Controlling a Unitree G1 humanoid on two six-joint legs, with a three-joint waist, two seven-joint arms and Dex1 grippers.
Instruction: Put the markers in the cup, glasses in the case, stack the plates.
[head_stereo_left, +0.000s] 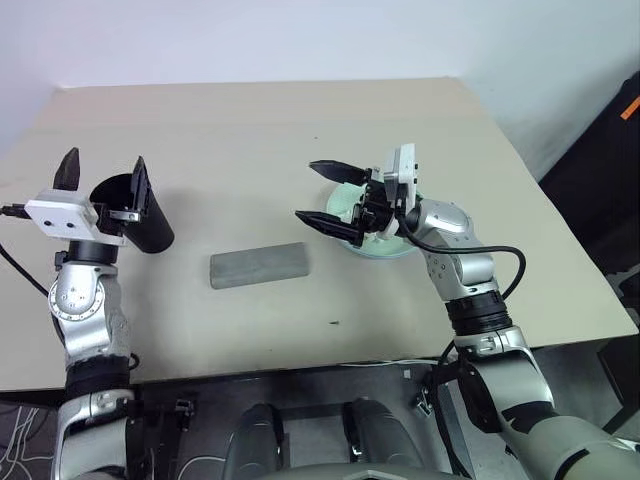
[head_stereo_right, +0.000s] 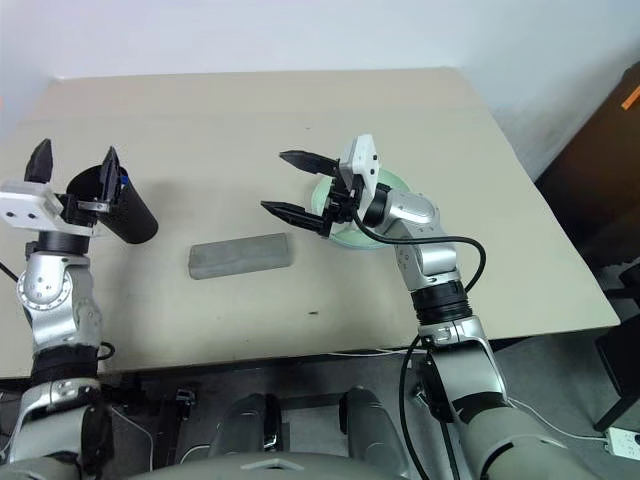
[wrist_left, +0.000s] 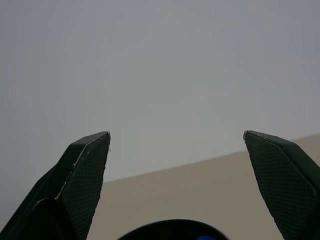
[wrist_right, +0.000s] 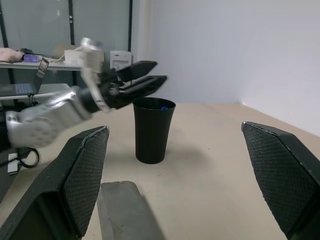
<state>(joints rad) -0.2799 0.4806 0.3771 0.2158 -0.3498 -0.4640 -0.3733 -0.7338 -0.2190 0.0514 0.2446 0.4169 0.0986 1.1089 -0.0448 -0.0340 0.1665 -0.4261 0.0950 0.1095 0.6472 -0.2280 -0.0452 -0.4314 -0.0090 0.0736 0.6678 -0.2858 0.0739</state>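
The black cup (head_stereo_left: 140, 220) stands upright at the table's left, and a marker's blue cap (wrist_right: 164, 107) shows inside its rim. My left gripper (head_stereo_left: 104, 160) hovers just above the cup's mouth, open and empty. The closed grey case (head_stereo_left: 257, 265) lies flat at mid-table. The glasses are hidden. The plates (head_stereo_left: 385, 248) sit together right of centre, mint green over a pale blue rim. They are partly covered by my right gripper (head_stereo_left: 305, 190), which hangs open and empty above their left side, pointing left.
The tan table (head_stereo_left: 300, 120) has open surface behind and in front of the case. A small dark speck (head_stereo_left: 333, 323) lies near the front edge. Dark furniture (head_stereo_left: 610, 150) stands off the table's right side.
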